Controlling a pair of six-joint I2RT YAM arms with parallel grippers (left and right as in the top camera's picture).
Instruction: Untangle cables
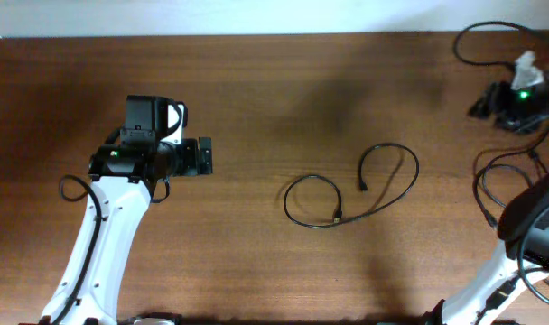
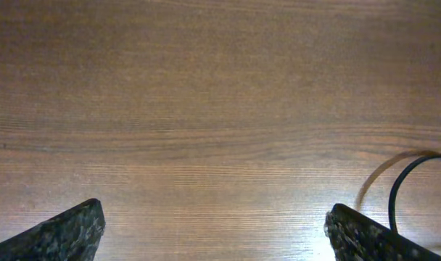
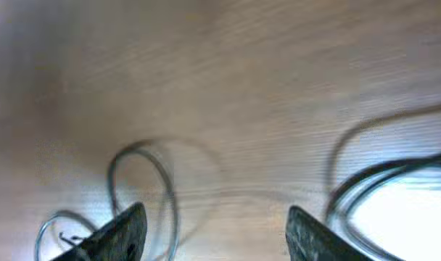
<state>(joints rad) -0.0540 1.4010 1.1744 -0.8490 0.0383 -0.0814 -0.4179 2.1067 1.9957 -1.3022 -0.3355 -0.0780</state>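
Cable (image 1: pixel 416 169) is lying in two loose loops a bit right of the worktop's middle. Left gripper (image 2: pixel 213 225) hangs wide open and right gripper (image 3: pixel 213 228) part open, nothing in either. I'd pin one plug end with one claw, then slowly drag the overlapping loop clear with the other, staying low so it doesn't re-curl.

In the left wrist view the bottom edge cuts the left hand (image 2: pixel 215 210) down to its fingertips (image 2: pixel 68 230), and the cable (image 2: pixel 392 203) is only an arc running off the right edge. The right wrist view is blurred throughout: around the right hand (image 3: pixel 215 214) we see smeared cable loops and dark wires (image 3: pixel 380 177) lost in glare. Overhead, the right arm (image 1: pixel 535 221) leaves the frame, and the cable's plugs (image 1: pixel 364 187) are too small for us to name.
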